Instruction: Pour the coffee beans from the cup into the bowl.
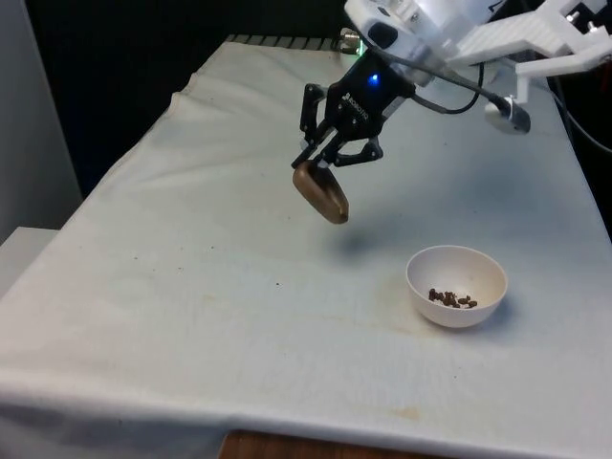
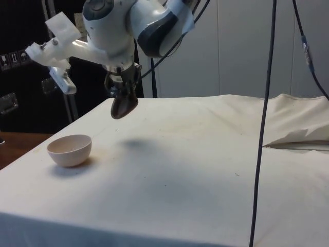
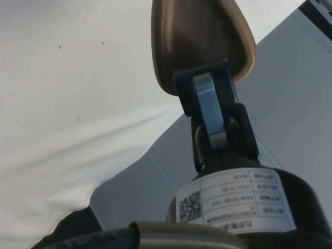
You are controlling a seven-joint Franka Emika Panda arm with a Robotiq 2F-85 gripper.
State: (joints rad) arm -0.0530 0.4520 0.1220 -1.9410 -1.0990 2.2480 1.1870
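A brown cup point(image 1: 323, 194) hangs tilted in the air above the white cloth, and my gripper point(image 1: 319, 164) is shut on its rim. From the side the brown cup point(image 2: 123, 105) is up and to the right of the bowl. In the wrist view one finger point(image 3: 210, 111) presses on the brown cup point(image 3: 199, 36), whose inside looks bare. The white bowl point(image 1: 457, 285) stands on the table toward the front view's right, with several coffee beans point(image 1: 452, 299) in its bottom. The white bowl point(image 2: 69, 150) is apart from the cup.
A white cloth point(image 1: 191, 287) covers the table, with its front edge close below the bowl. In the side view a black cable point(image 2: 263, 123) hangs down in front of the table and the cloth is rumpled at the right point(image 2: 298, 136).
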